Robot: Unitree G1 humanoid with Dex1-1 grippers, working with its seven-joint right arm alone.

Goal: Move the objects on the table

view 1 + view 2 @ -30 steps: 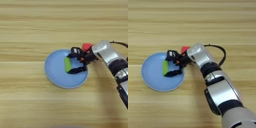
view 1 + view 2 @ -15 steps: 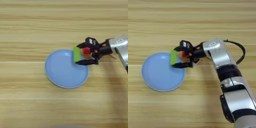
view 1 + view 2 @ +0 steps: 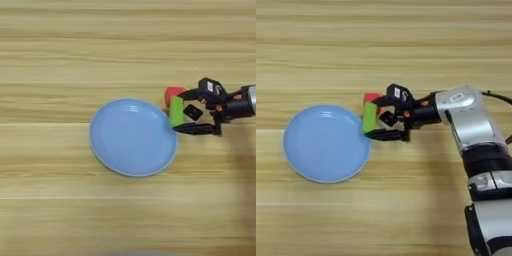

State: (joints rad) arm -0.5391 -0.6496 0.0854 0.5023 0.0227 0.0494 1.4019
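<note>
So the robot's right hand [image 3: 376, 119], two black fingers on a silver forearm [image 3: 468, 116], comes in from the right and is clamped on the flat lime-green rectangular block [image 3: 369, 117]. One finger [image 3: 387, 135] sits on the near side and the other on the far side. The block is held on edge in the air right at the right rim of the big round light-blue plate [image 3: 131, 136], which has nothing on it. A small red cube [image 3: 172, 93] sits just behind the block, touching or nearly so, can't tell which. A little black cube-ish thing [image 3: 193, 112] shows between the fingers. The plate and the red cube sit on the light wooden plank worktop [image 3: 75, 50].
</note>
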